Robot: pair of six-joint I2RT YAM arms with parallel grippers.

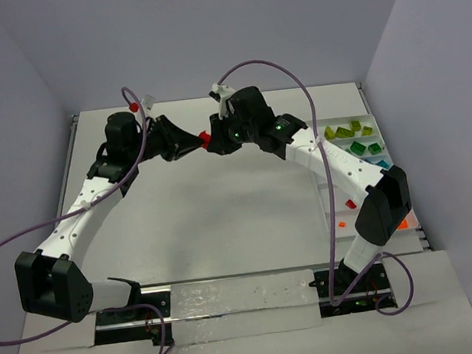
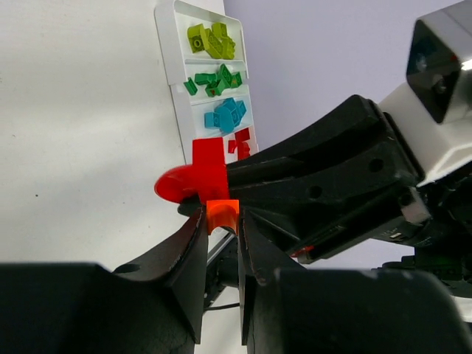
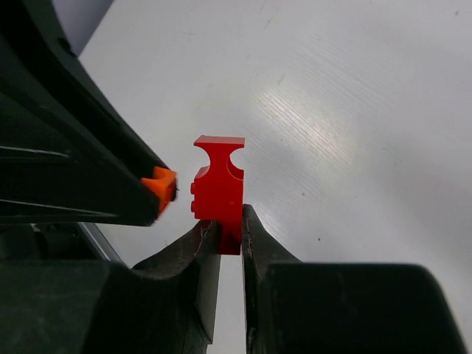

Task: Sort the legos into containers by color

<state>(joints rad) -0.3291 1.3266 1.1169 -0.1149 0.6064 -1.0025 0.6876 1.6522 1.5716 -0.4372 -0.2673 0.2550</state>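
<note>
My left gripper (image 2: 221,217) is shut on a small orange lego (image 2: 221,212). My right gripper (image 3: 229,223) is shut on a red lego (image 3: 219,184). Both are held in the air over the back middle of the table, tip to tip (image 1: 205,139). In the right wrist view the orange lego (image 3: 164,184) sits a narrow gap left of the red one. The white tray (image 1: 321,187) lies at the right; its compartments hold lime (image 1: 344,130), dark green (image 1: 365,147), teal (image 1: 381,163), red (image 1: 350,204) and orange (image 1: 402,224) legos.
The tray also shows in the left wrist view (image 2: 166,44), far beyond the jaws. Purple cables (image 1: 293,75) arch over both arms. Walls close in the table at the back and both sides.
</note>
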